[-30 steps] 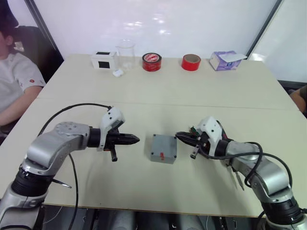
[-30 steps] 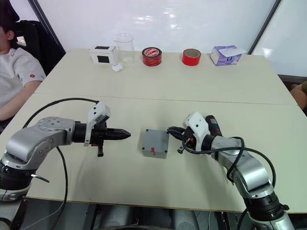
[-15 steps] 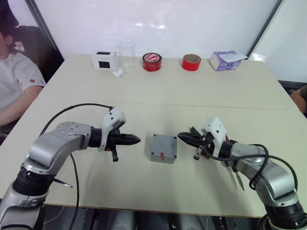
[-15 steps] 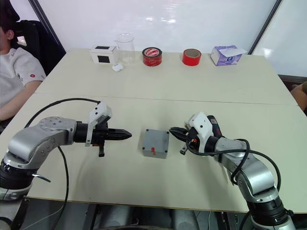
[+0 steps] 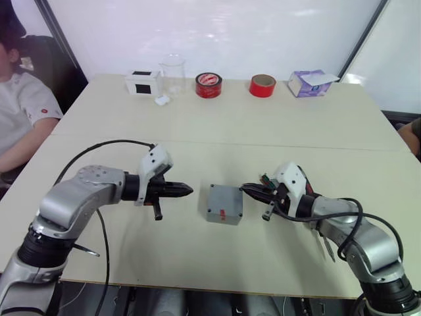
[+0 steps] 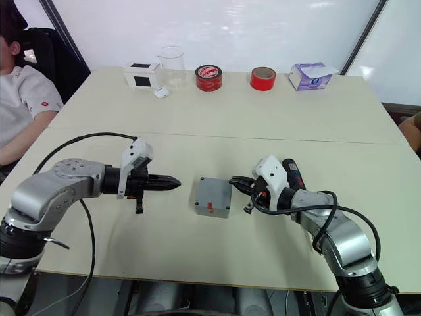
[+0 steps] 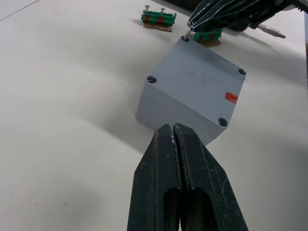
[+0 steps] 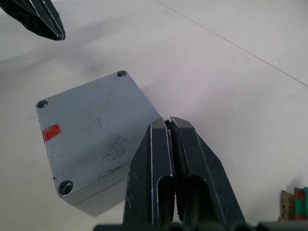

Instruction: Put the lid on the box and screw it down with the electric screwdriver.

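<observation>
The big pale tabletop (image 5: 263, 125) holds the grey box (image 5: 223, 204), which sits between the two tools with its lid (image 7: 197, 86) already on top. The left tool (image 5: 187, 191) is near the box's left side with its fingers pressed together and holding nothing. The right tool (image 6: 233, 180) is just beside the box's right side, also pinched closed but holding a small screw, and the black screwdriver (image 6: 292, 173) lies behind it.

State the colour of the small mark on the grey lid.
Red; the mark on the lid shows best in the right wrist view.
</observation>
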Robot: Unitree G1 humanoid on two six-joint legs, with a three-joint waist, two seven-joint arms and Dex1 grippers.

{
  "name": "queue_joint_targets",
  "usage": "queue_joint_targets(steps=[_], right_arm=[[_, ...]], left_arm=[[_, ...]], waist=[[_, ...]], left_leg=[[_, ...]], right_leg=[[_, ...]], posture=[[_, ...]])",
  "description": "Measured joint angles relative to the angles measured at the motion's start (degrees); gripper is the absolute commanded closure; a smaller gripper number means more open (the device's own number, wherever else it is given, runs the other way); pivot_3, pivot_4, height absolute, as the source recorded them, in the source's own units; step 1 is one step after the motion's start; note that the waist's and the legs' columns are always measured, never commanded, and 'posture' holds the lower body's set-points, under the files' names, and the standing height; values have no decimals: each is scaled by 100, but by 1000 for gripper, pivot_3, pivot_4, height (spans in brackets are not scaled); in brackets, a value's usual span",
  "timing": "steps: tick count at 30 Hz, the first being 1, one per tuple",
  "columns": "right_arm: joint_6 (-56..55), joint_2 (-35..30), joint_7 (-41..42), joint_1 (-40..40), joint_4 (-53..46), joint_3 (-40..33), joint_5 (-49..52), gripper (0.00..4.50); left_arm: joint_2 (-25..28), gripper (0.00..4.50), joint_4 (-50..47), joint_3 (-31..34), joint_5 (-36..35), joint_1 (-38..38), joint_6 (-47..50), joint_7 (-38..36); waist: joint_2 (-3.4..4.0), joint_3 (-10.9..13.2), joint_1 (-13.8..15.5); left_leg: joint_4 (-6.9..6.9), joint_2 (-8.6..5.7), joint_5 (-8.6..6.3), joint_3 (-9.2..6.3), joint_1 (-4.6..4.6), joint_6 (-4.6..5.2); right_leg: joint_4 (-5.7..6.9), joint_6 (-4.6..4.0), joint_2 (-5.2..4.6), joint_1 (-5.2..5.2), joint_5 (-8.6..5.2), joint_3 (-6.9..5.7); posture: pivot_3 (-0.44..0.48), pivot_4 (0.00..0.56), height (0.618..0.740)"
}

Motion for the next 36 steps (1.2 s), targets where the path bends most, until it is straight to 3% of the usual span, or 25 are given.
queue_joint_targets(steps=[8, 11, 18, 23, 26, 27, 30, 33, 36], right_arm=[[-9, 109, 2, -38, 108, 40, -75, 4473], [-8, 108, 16, -45, 141, 40, -80, 3744], [-8, 84, 27, -106, 153, 10, -81, 1108], [160, 16, -118, -159, 150, -279, -54, 1108], [880, 199, -810, -827, 239, -1140, 279, 1108], [1087, 146, -888, -1015, 273, -1365, 401, 813], [2049, -233, -971, -1562, 446, -1831, 863, 40], [3544, -1172, -804, -2100, 764, -1843, 1268, 40], [4816, -2340, -545, -2508, 1164, -1392, 1428, 40]], left_arm=[[0, 4500, 0, -1, 1, 1, -4, 4], [0, 4500, 0, -1, 1, 1, -7, 4], [-41, 4500, 13, -2, 2, -1, -25, 18], [-294, 4500, 130, 16, -45, -112, -18, 76], [-446, 4500, 145, 18, -254, -497, 13, -23], [-473, 4500, 131, 18, -283, -618, 13, -49], [-591, 4500, 122, -14, -350, -931, 10, -143], [-625, 4500, 50, -228, -378, -1173, -14, -321], [-593, 4500, -128, -400, -372, -1278, -117, -511]], waist=[[0, 0, 0], [0, 0, 1], [0, 0, 4], [-1, 1, 10], [1, 7, 6], [1, 7, 6], [1, 7, 8], [9, 12, 6], [11, 13, 10]], left_leg=[[0, 0, 0, 0, 0, 0], [0, 0, 0, 0, 0, 0], [0, 0, 0, 0, 0, 0], [0, -1, 0, 0, 0, 0], [1, -1, 3, 0, 0, -5], [-1, -1, 3, 0, 0, -5], [-13, -4, 3, -1, 0, -5], [-25, -5, 3, 5, -3, -4], [-34, -5, 3, 10, -11, -3]], right_leg=[[0, 0, 0, 0, 0, 0], [0, 0, 0, 0, 0, 0], [0, 0, 0, 0, 0, 0], [0, 0, -1, 1, 0, 0], [2, -2, -1, 0, 3, 1], [0, -2, -1, 0, 3, 1], [0, -1, -1, -2, 3, -1], [-1, 0, -5, -13, 4, 2], [-3, -2, -8, -27, 3, 4]], posture=[[0, 150, 740], [0, 150, 740], [0, 150, 740], [0, 150, 740], [0, 150, 740], [0, 150, 740], [0, 150, 740], [0, 150, 740], [0, 150, 740]])
